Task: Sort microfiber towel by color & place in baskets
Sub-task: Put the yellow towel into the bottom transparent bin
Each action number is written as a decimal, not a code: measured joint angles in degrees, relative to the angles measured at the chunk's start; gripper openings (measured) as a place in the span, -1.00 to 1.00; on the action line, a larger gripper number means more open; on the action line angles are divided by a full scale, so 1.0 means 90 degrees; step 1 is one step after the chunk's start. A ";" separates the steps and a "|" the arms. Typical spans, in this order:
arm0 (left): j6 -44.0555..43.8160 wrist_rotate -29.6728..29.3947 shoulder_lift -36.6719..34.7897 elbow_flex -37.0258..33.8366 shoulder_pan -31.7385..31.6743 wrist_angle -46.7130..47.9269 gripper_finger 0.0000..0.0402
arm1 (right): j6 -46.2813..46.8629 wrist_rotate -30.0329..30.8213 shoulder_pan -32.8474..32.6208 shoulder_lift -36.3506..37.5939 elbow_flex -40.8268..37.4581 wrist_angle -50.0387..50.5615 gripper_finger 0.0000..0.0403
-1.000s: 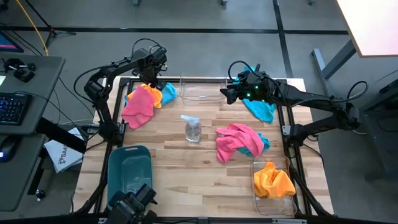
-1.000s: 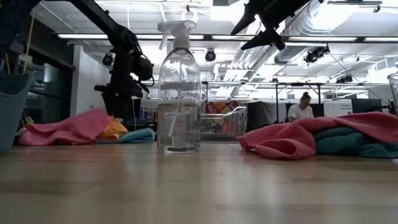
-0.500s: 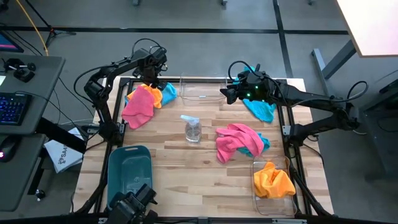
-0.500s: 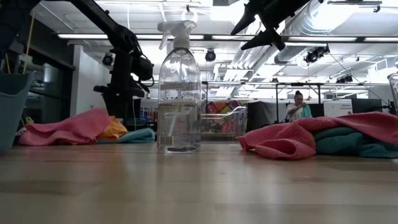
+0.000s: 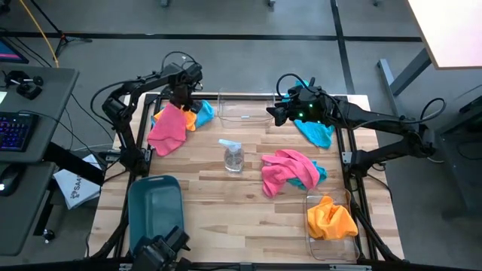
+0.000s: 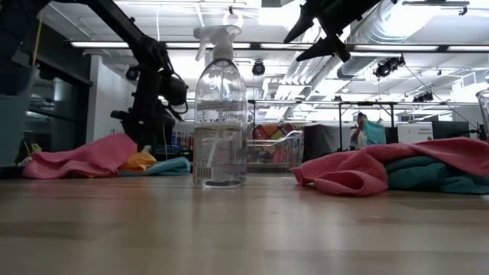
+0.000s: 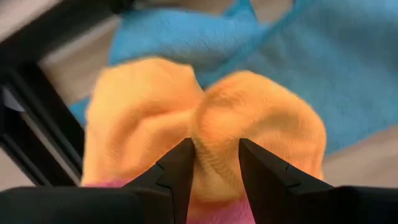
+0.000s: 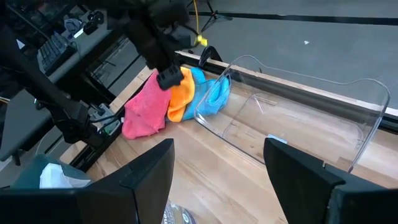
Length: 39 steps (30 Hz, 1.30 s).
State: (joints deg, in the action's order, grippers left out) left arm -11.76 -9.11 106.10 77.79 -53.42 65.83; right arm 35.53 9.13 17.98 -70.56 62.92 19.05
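The spray bottle [image 5: 233, 156] mid-desk carries a label too small to read. The clear basket [image 5: 329, 239] at the near right holds an orange towel [image 5: 330, 217]; the far clear basket [image 5: 245, 108] holds nothing. Left gripper [image 7: 215, 163] fingers hover part open over the far-left orange towel [image 7: 205, 130]; right gripper [image 5: 276, 113] fingers spread apart.
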 joint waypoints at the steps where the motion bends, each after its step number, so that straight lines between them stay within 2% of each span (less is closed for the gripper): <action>1: -0.0001 -0.0055 -0.0007 -0.0032 0.0019 -0.0002 -0.42 | 0.0000 0.0016 0.0000 0.0000 0.0000 0.0003 0.21; 6: 0.0146 -0.0109 -0.0037 -0.0004 0.0039 0.0023 -0.42 | 0.0000 0.0288 -0.0002 0.0000 0.0000 0.0002 0.21; 12: 0.0250 -0.0164 -0.0170 0.0076 0.0038 -0.0024 -0.45 | 0.0000 0.0296 -0.0002 0.0000 0.0000 0.0002 0.21; 14: 0.0322 -0.0157 -0.0170 0.0076 0.0038 0.0002 -0.54 | 0.0000 0.0296 -0.0002 0.0000 0.0000 0.0000 0.21; 19: 0.0482 0.0081 -0.0185 0.0076 0.0040 0.0060 -0.94 | 0.0000 0.0294 -0.0002 0.0000 0.0000 0.0000 0.21; 23: 0.0531 0.0308 -0.0277 0.0076 0.0052 0.0162 -0.98 | 0.0000 0.0294 -0.0002 0.0000 0.0000 0.0000 0.21; 30: 0.0772 0.0411 -0.1306 0.0274 0.0105 0.0128 -1.00 | -0.0180 0.0284 0.0002 0.0000 -0.0002 -0.0326 0.21; 34: 0.0858 0.0139 -0.2106 0.0787 0.0098 -0.0194 -1.00 | -0.0444 0.0276 0.0002 0.0000 -0.0002 -0.1006 0.21; 39: 0.1061 0.0254 -0.2949 0.1593 0.0197 -0.0984 -1.00 | -0.0709 0.0246 0.0002 0.0000 -0.0002 -0.1882 0.21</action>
State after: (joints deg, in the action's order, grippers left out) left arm -2.21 -6.83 79.57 92.13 -51.65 56.98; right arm 29.15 11.34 18.00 -70.57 62.89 2.11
